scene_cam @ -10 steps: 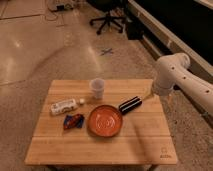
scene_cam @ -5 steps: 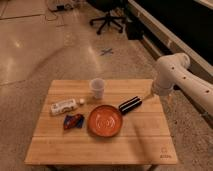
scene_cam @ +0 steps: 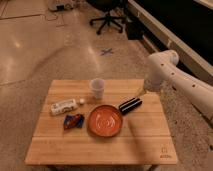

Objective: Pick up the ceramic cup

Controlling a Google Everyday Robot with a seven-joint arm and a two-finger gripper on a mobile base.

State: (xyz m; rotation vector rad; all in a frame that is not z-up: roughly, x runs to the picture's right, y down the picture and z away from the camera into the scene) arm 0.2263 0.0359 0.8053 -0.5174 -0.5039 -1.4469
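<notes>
The ceramic cup (scene_cam: 97, 88) is small, whitish-grey and handleless. It stands upright on the wooden table (scene_cam: 100, 145), near the back middle, just behind the orange pan (scene_cam: 105, 120). My white arm (scene_cam: 162, 70) reaches in from the right and bends down at the table's back right. My gripper (scene_cam: 142, 93) is at its lower end, close to the pan's black handle (scene_cam: 130, 105) and several hand widths to the right of the cup. It touches nothing that I can see.
A white bottle with a label (scene_cam: 64, 106) lies on its side at the left. A small red and blue packet (scene_cam: 73, 121) lies in front of it. An office chair (scene_cam: 107, 19) stands on the floor behind, and a dark counter runs along the right.
</notes>
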